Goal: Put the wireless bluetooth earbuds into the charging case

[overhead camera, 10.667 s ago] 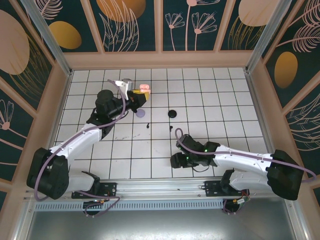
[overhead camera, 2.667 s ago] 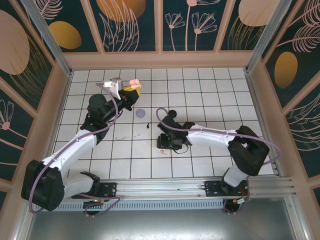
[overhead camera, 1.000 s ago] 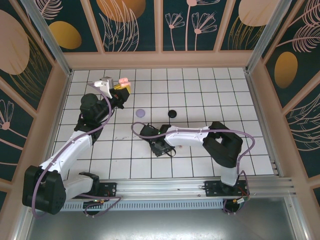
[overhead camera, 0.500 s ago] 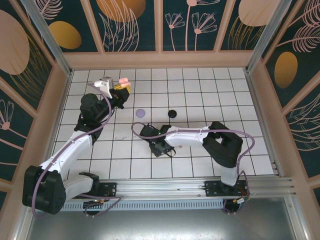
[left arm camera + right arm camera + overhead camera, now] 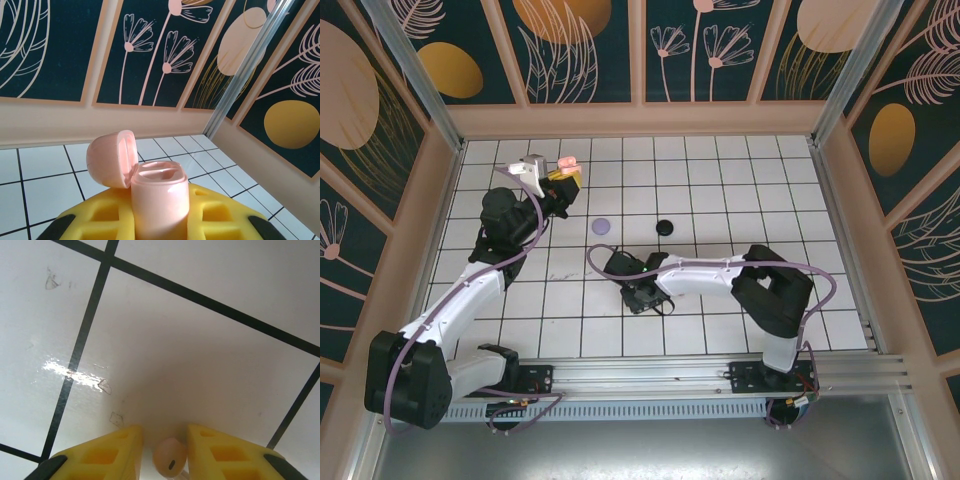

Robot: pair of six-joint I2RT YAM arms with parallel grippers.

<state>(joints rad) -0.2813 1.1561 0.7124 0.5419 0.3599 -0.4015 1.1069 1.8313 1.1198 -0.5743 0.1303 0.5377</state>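
My left gripper is raised over the far-left tiles, shut on a pink charging case. In the left wrist view the case stands upright between the yellow pads, its lid hinged open to the left and both sockets empty. My right gripper is down on the floor tiles near the middle. In the right wrist view a pink earbud lies between its yellow fingers. The right finger is at the bud and a narrow gap remains on the left side. The jaws are still open.
A purple round piece and a black round piece lie on the white tiles beyond the right gripper. Patterned walls and metal posts enclose the floor on three sides.
The right gripper's fingers have drawn closer together around the pink earbud, and the right arm has shifted slightly. The left arm and the case have moved to the left.
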